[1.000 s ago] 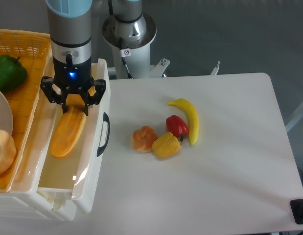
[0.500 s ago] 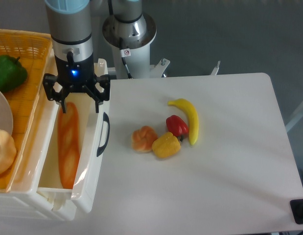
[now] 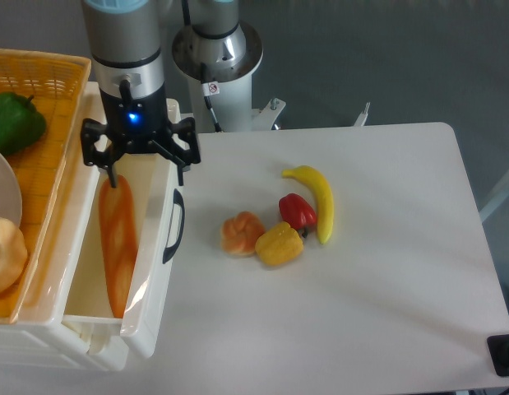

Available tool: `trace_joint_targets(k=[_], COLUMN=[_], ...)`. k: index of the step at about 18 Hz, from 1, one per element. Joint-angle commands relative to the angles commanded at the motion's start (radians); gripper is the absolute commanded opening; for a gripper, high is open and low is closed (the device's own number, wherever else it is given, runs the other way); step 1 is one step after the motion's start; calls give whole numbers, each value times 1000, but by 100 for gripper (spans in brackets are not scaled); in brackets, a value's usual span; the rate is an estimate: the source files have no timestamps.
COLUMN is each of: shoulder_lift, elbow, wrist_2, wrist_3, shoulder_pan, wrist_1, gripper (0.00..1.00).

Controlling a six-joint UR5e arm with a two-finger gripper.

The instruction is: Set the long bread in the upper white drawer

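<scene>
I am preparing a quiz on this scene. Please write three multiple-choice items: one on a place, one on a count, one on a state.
1. Where is the long bread?
A. on the table
B. in the white drawer
C. in the basket

2. How many things lie grouped on the table?
A. two
B. four
C. six

3. How are the gripper fingers?
A. open
B. shut on the bread
C. shut on a banana

Answers:
1 B, the loaf lies lengthwise inside the tray.
2 B, bun, yellow pepper, red pepper, banana.
3 A, they are spread apart above the loaf, holding nothing.
</scene>
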Motion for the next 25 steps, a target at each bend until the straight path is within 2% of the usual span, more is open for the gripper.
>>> trace_joint_targets(k=[4,9,13,25], shoulder_lift=[-14,-28,-37,-42], elbow=[-14,-43,-25,-47], wrist_2=[2,40,43,43], wrist_3=[0,21,138,178], shoulder_pan=[32,48,54,91], wrist_1=[26,119,123,123], gripper=[100,100,100,100])
